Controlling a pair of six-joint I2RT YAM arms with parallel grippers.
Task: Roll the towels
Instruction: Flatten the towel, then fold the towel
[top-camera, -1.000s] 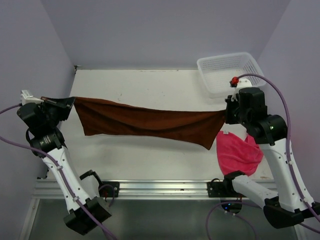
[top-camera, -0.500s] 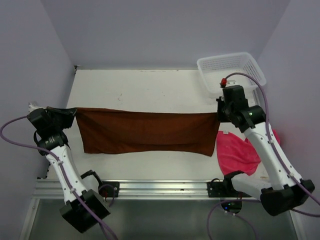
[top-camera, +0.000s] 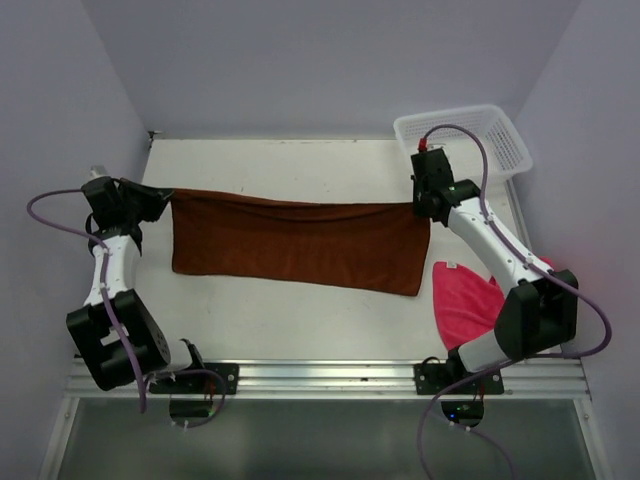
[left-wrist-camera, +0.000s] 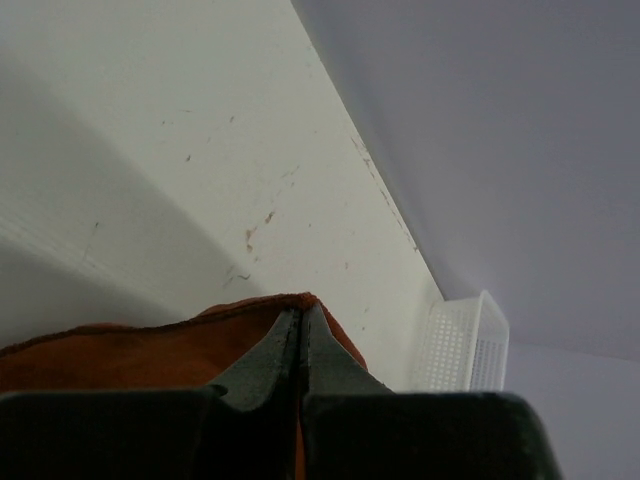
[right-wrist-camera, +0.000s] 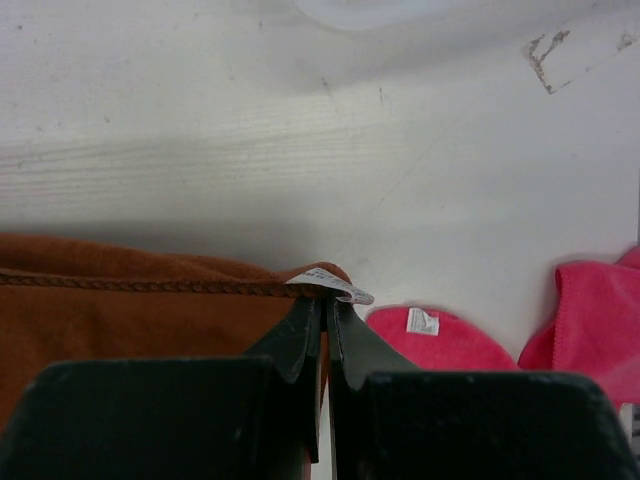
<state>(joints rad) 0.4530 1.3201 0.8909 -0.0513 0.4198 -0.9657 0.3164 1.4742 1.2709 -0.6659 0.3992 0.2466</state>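
Top external view: the long rust-brown terry towel (top-camera: 295, 245) is held up over the middle of the white table (top-camera: 300, 165), stretched between both arms. The left gripper (top-camera: 165, 198) is pinched tight on its far left corner. The right gripper (top-camera: 420, 210) is clamped on the far right corner, at a white label. A bright pink terry towel (top-camera: 468, 305) lies crumpled just beside the brown one's right end, and a white plastic mesh basket (top-camera: 470, 135) sits behind.

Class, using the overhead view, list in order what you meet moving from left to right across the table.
In order: left claw, clamped on the towel's end → rust-brown towel, spread out → right claw, clamped on its other end → pink towel.
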